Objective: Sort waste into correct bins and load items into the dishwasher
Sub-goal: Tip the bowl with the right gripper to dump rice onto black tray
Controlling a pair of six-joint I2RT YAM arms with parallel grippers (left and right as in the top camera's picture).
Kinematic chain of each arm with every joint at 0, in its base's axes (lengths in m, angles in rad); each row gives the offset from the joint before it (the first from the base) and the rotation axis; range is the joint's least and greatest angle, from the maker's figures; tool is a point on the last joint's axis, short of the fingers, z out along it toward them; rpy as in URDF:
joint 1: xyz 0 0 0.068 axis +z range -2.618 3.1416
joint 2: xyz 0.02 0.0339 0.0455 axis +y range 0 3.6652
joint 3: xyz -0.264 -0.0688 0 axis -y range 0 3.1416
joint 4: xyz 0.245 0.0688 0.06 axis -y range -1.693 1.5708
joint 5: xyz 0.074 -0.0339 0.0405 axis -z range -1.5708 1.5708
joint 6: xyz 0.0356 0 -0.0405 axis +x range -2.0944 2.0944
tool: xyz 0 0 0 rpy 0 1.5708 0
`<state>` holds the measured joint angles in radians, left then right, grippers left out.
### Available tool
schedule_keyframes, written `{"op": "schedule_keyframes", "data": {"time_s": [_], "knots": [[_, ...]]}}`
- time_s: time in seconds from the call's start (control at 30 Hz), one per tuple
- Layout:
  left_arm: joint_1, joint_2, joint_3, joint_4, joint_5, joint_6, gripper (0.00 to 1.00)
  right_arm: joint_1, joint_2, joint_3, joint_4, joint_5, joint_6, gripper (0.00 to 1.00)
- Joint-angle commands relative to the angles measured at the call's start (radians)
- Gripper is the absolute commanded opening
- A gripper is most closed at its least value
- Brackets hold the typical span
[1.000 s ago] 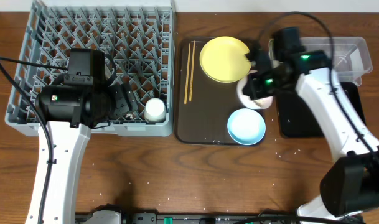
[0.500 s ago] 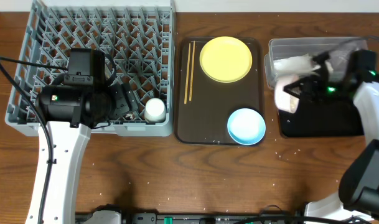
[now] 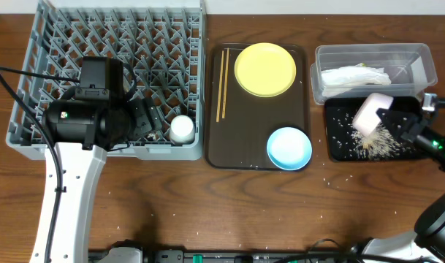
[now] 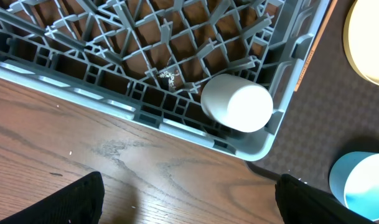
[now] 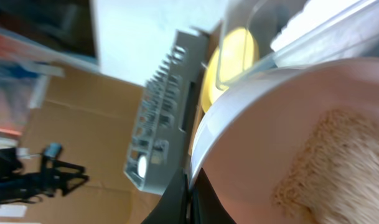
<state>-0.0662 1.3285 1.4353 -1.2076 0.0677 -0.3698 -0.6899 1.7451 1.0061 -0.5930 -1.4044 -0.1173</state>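
The right pincer (image 3: 389, 117) is clenching the rim of the white bowl (image 3: 372, 115) and holding it tipped on its side over the black tray (image 3: 339, 152), at the far right of the counter (image 3: 207, 212). From the right wrist view, the two fingers are pinching the bowl's edge, and a mass of rice (image 5: 313, 162) is lying against the bowl's inner wall. Loose rice grains (image 3: 379, 144) are lying in a heap on the black tray just beneath the bowl, with scattered grains spreading toward the tray's left side. The clear tub (image 3: 372, 49) is sitting just behind the black tray and is holding the crumpled white napkin (image 3: 354, 75).

The left pincer (image 4: 189, 193) is hanging released over the near right corner of the grey dish rack (image 3: 156, 44), fingers spread wide with nothing between them. The small white cup (image 3: 182, 129) is standing upside down in that corner of the rack.

On the brown tray (image 3: 244, 131), between the rack and the bins, the chopsticks (image 3: 223, 84) are lying side by side along the left edge. The yellow plate (image 3: 265, 69) is resting at the far end, and the light blue bowl (image 3: 289, 148) is standing at the near right corner.
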Motion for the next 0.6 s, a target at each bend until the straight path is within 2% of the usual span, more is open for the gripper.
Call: {"op": "schedule_keyframes", "data": {"time_s": [0.0,0.2,0.33,0.5,0.57], "knots": [[0.006,0.005,0.000,-0.003,-0.016,-0.009,0.90,-0.056,-0.025,-0.032,0.018,-0.154,-0.011,0.01],[0.006,0.005,0.000,-0.003,-0.016,-0.010,0.89,-0.064,-0.025,-0.037,0.018,-0.154,0.010,0.01],[0.006,0.005,0.000,-0.003,-0.016,-0.010,0.89,-0.064,-0.025,-0.037,0.013,-0.154,0.141,0.01],[0.006,0.005,0.000,-0.003,-0.016,-0.010,0.90,-0.064,-0.025,-0.037,0.028,-0.154,0.152,0.01],[0.006,0.005,0.000,-0.003,-0.016,-0.010,0.89,-0.064,-0.025,-0.037,0.025,-0.154,0.200,0.01]]}}
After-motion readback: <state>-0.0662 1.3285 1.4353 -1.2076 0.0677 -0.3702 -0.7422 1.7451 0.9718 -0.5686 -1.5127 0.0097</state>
